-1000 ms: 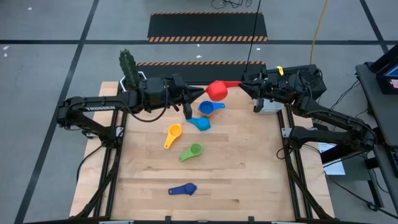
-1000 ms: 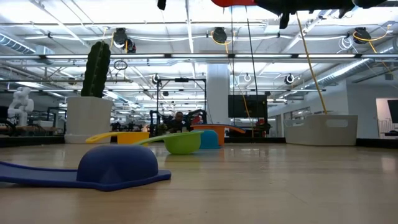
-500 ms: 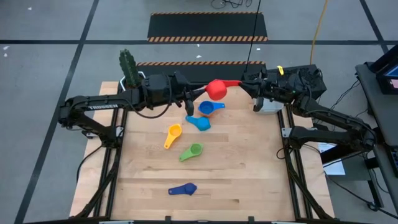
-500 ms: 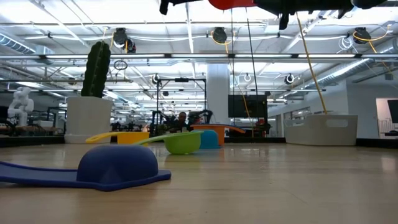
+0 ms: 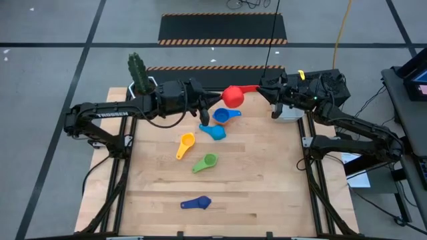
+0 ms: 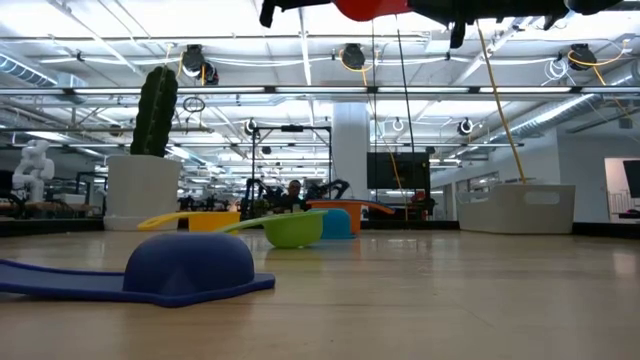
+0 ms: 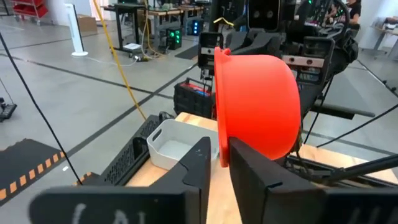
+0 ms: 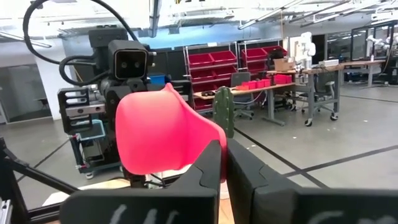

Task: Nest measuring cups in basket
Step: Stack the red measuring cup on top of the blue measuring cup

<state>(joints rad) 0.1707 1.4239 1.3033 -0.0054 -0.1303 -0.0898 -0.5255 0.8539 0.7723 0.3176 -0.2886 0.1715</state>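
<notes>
A red measuring cup [image 5: 232,96] hangs high over the table's far edge, held by my right gripper [image 5: 262,87], which is shut on its handle. My left gripper [image 5: 212,103], open by a narrow gap, comes at the cup's bowl [image 7: 258,102] from the left. Its fingers stand on either side of the rim [image 7: 219,134]. On the table lie two light blue cups [image 5: 227,116], a yellow one [image 5: 186,145], a green one [image 5: 206,162] and a dark blue one [image 5: 197,203]. The pale basket [image 5: 288,112] rests at the far right corner. My right gripper pinches the red cup's flat handle [image 5: 251,89] near its free end, coming level from the table's right side. The cup is lifted clear, its bowl [image 8: 155,134] stretching out ahead of the fingers. Whether my left gripper touches the rim [image 7: 219,149], I cannot tell.
A cactus in a white pot [image 5: 139,73] stands at the far left corner. The loose cups lie in a scattered line down the table's middle. Bare wood lies to their left and right. The basket [image 7: 171,143] sits under my right arm.
My left gripper has barely moved, staying beside the red cup's bowl. My right gripper and the cup have kept still.
</notes>
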